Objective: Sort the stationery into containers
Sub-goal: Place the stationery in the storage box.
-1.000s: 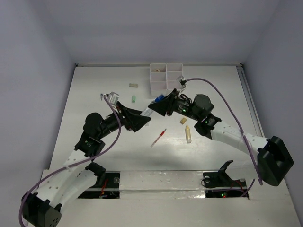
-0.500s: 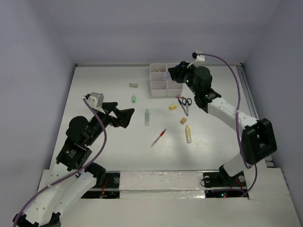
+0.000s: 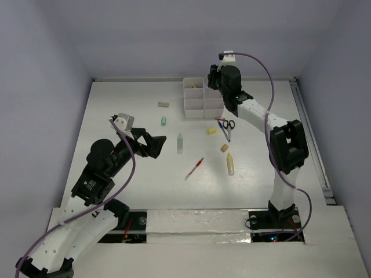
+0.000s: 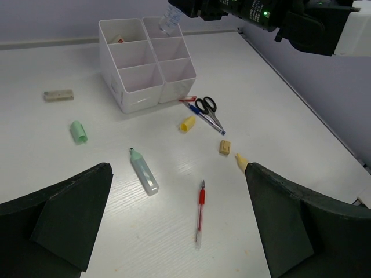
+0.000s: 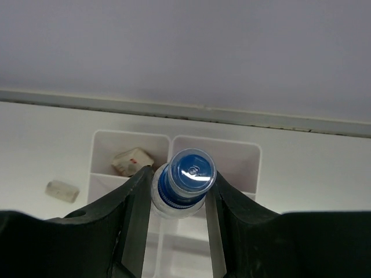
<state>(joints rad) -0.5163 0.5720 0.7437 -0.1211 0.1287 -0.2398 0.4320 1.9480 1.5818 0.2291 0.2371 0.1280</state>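
Blue first: note the blue-capped tube clamped in the right gripper, cap up toward the wrist, long axis roughly upright along the fingers. Hangs above the white tray at the table's 12 o'clock, over the wall between the two far cells, not yet inside either. Cannot tell which cell is meant. Find one eraser lying in the far cell at 10 o'clock from the cap; see no item in the visible part of the cell at 1 o'clock. Judge the drop as needing a slight sideways nudge off the wall before letting go, else risks landing across the divider.

Log the left gripper as spread wide, holding nothing, hovering above the table at 9 o'clock of centre. Place the pale-green marker just ahead of it, at 3 o'clock from the fingertips in the overhead view. Lies flat, long axis 12 to 6, so crosswise to the reach. Suits a straight descent, one finger on each long side. Rate the left arm far nearer to it than the right. Mark the red pen at 5 o'clock from the marker, apart from it.
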